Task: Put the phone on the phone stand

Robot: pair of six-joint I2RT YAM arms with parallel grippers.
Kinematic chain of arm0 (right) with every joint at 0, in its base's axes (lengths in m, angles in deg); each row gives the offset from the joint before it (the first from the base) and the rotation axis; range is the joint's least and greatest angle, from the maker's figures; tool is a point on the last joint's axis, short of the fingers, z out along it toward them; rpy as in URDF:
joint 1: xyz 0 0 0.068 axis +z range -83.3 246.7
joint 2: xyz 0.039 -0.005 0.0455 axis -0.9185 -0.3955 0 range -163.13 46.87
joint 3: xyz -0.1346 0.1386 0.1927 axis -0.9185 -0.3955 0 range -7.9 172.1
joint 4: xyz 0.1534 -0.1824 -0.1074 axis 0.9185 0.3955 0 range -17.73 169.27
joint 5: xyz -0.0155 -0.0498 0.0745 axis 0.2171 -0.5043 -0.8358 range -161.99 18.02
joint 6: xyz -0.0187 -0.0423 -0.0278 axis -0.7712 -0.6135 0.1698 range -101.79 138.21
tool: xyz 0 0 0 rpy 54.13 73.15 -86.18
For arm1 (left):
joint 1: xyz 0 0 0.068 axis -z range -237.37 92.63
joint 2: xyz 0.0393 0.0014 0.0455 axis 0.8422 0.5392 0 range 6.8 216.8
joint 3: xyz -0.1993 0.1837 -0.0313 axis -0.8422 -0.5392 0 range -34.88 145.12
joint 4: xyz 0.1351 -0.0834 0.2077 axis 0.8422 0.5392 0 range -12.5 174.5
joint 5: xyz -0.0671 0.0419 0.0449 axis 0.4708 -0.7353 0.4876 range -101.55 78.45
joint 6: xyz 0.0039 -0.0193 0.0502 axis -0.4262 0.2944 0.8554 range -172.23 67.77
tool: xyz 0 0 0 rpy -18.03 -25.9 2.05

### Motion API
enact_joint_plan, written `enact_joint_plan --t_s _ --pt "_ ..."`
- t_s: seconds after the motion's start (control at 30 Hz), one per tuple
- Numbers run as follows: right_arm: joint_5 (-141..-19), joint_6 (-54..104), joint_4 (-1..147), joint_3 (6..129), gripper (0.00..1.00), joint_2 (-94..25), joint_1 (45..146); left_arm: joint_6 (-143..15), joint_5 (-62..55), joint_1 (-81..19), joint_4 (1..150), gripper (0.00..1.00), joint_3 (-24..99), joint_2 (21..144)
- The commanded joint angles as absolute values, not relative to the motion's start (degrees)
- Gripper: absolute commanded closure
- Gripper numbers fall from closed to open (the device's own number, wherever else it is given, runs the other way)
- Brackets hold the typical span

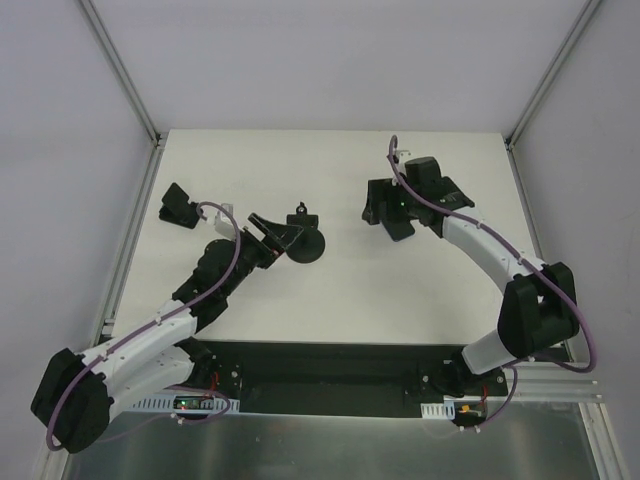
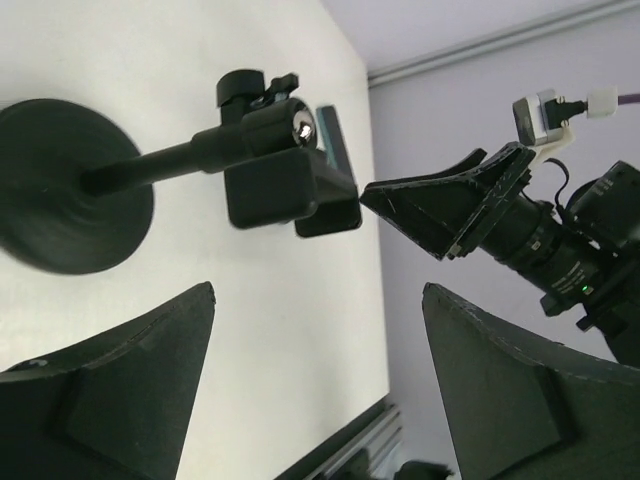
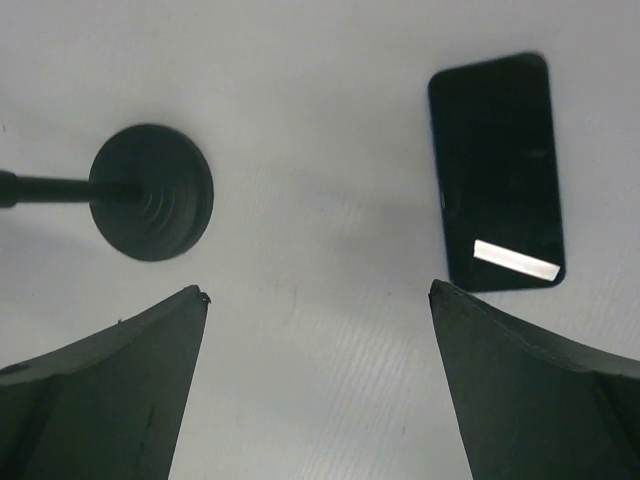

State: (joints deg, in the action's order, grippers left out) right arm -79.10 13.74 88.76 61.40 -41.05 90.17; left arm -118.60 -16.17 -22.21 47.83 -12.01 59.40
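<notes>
The phone stand [image 1: 305, 246] stands mid-table, with a round disc base, a thin stem and a clamp holder [image 2: 285, 175] on top. The phone [image 3: 497, 170], thin and glossy black, lies flat on the table, just beyond my right fingertip in the right wrist view. In the left wrist view its edge [image 2: 331, 137] shows behind the holder. From above it is mostly hidden under my right gripper [image 1: 385, 215], which hovers open and empty [image 3: 318, 290]. My left gripper [image 1: 278, 232] is open and empty [image 2: 318, 290], close to the left of the stand.
A blocky matte black piece [image 1: 180, 205] lies at the far left of the white table [image 1: 330, 290]. Metal frame rails run along the table's left and right edges. The stand base also shows in the right wrist view [image 3: 150, 192].
</notes>
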Motion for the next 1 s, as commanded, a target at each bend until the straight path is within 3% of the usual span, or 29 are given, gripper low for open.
enact_joint_plan --t_s 0.0,0.17,0.37,0.53,0.97 --pt "-87.9 19.4 84.9 53.2 0.04 -34.6 90.0 -107.7 -12.1 -22.7 61.8 0.17 -12.3 52.5" --pt "-85.7 20.6 81.3 48.9 0.04 -31.3 90.1 -104.0 -9.7 -23.3 63.9 0.14 -14.0 47.9" --pt "-70.6 8.5 97.5 60.9 0.04 -39.2 89.0 -100.7 -3.5 -23.5 64.1 0.09 -11.2 48.2" --pt "-77.4 7.7 103.3 67.2 0.04 -47.8 82.5 -97.5 3.6 -23.4 64.8 0.05 -9.3 49.2" --pt "-80.2 -0.8 113.8 87.2 0.01 -67.2 79.0 -93.5 11.0 -23.5 67.7 0.04 -6.7 48.5"
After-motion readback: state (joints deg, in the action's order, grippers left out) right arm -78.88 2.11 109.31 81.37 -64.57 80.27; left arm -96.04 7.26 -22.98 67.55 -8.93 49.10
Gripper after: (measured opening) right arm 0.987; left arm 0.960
